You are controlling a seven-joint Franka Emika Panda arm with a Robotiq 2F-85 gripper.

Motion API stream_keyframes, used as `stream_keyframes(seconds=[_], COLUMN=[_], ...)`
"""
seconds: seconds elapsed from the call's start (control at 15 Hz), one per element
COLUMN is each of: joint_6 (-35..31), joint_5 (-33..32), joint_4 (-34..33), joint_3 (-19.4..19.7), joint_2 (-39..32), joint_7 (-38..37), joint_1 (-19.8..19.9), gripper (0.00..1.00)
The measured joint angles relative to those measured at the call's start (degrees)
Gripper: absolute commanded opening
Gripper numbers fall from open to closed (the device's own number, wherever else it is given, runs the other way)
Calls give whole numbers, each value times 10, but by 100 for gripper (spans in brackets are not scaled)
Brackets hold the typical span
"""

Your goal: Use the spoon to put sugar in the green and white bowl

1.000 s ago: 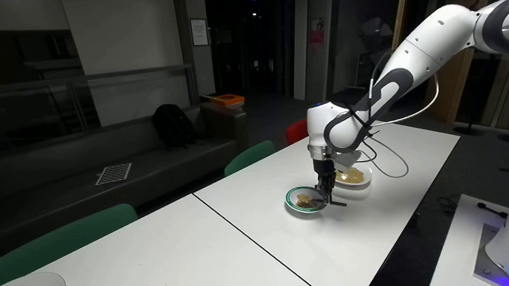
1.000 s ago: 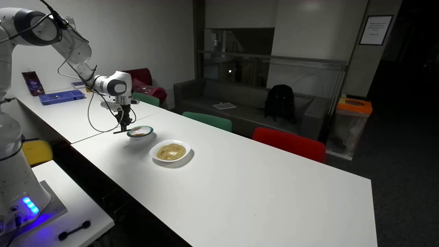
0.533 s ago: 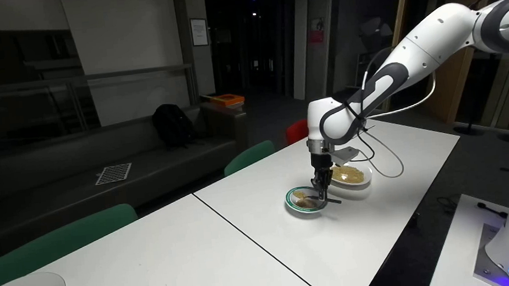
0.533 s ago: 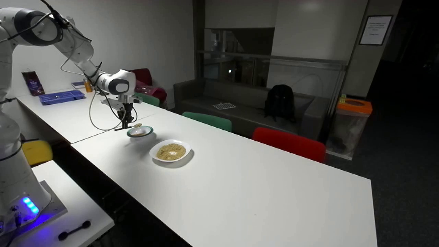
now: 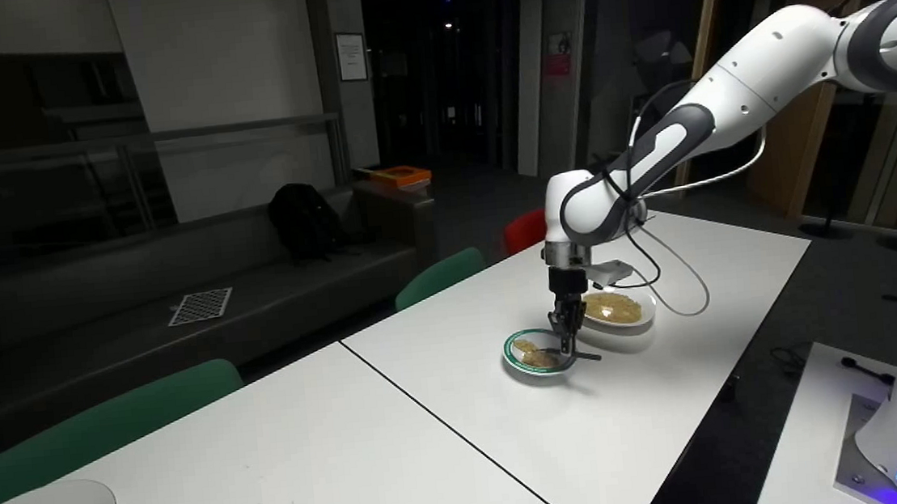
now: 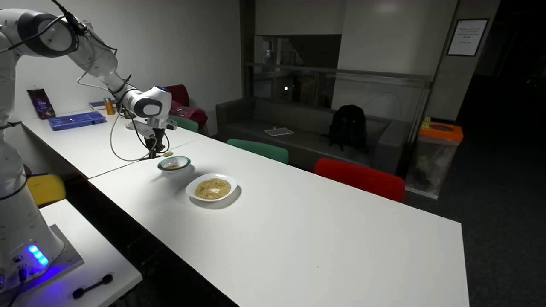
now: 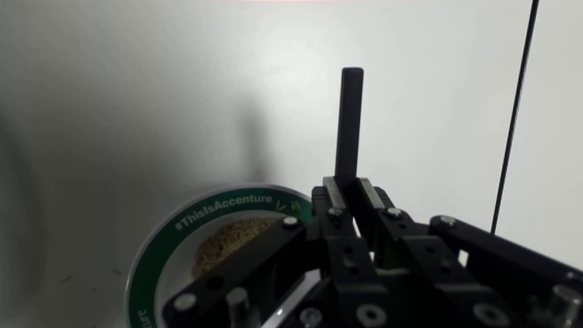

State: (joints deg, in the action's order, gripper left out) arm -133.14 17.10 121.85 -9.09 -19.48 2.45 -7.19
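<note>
A thin, near-black spoon (image 7: 350, 123) with a slim, flat handle is clamped in the black, metal-tipped end effector (image 7: 349, 182); the squared handle end projects past the tips, above the smooth white counter (image 7: 423, 114). In an exterior view the spoon's head carries a small, rounded mound of tan sugar (image 6: 169, 154), seen there at the far rim of a round green and white bowl (image 7: 145, 273). Whether spoon and bowl touch, cannot tell. The bowl stands upright on the counter: pale white inside, broad green band around the rim, white lettering "#ThisIsAccenture" legible in the wrist view. In it lies a brownish-tan heap (image 7: 230, 241) of slender grains, partly hidden by the end effector; a few grains show on the green band and several are scattered on the counter beside it. Near the bowl, a shallow white dish (image 6: 191, 186) holds a wider, yellowish-tan granular bed, visible in both exterior views.
</note>
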Motion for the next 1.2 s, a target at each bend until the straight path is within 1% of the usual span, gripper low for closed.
stream_keyframes(seconds=[0.53,1.2], joint_6=[48,81], joint_5=[48,99], joint_4=[0,0], joint_3=[-4,-4], joint_2=[14,35], joint_7=[53,109], joint_1=[15,32], gripper=[3,3])
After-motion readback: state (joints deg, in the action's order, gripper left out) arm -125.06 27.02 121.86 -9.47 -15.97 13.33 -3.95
